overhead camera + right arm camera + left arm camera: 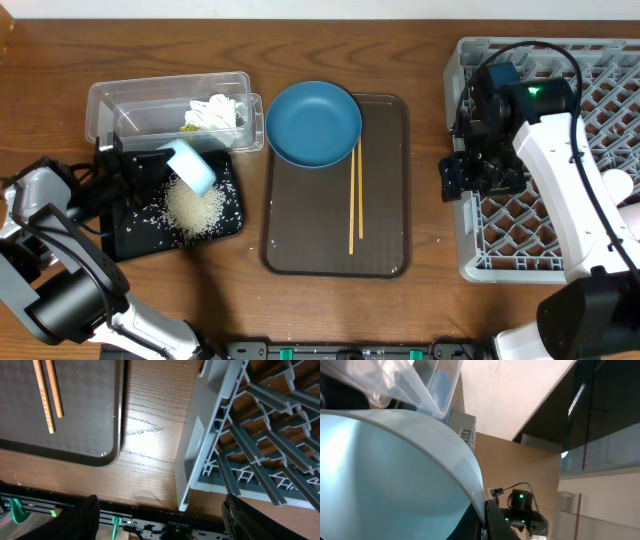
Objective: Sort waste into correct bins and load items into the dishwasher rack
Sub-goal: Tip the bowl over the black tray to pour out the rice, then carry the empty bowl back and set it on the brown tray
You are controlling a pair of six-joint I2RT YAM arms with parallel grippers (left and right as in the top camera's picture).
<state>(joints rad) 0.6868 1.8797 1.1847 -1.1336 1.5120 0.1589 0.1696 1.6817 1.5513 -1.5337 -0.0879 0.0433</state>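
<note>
Your left gripper (pixel 165 158) is pinching the edge of the small light-blue bowl (pixel 191 166). It is holding the bowl tipped on its side over the black tray (pixel 232 226). In the left wrist view the bowl is filling the lower left part of the picture, and you are seeing both dark fingers at its edge.

A heap of white rice (pixel 196 209) is lying on the black tray, right under the bowl. More grains are lying loose around the heap.

The clear tub (pixel 105 104) is sitting just behind the black tray. White napkins (pixel 217 110) and a little yellow-green wrapper (pixel 188 126) are lying inside it.

The big dark-blue bowl (pixel 313 123) is sitting on the far end of the brown tray (pixel 300 230). The two chopsticks (pixel 355 200) are lying side by side on that tray, next to the bowl.

Your right gripper (pixel 160 505) is hanging by the near left corner of the grey rack (pixel 560 70). Its fingers (pixel 86 516) are spread wide apart and are holding nothing.
</note>
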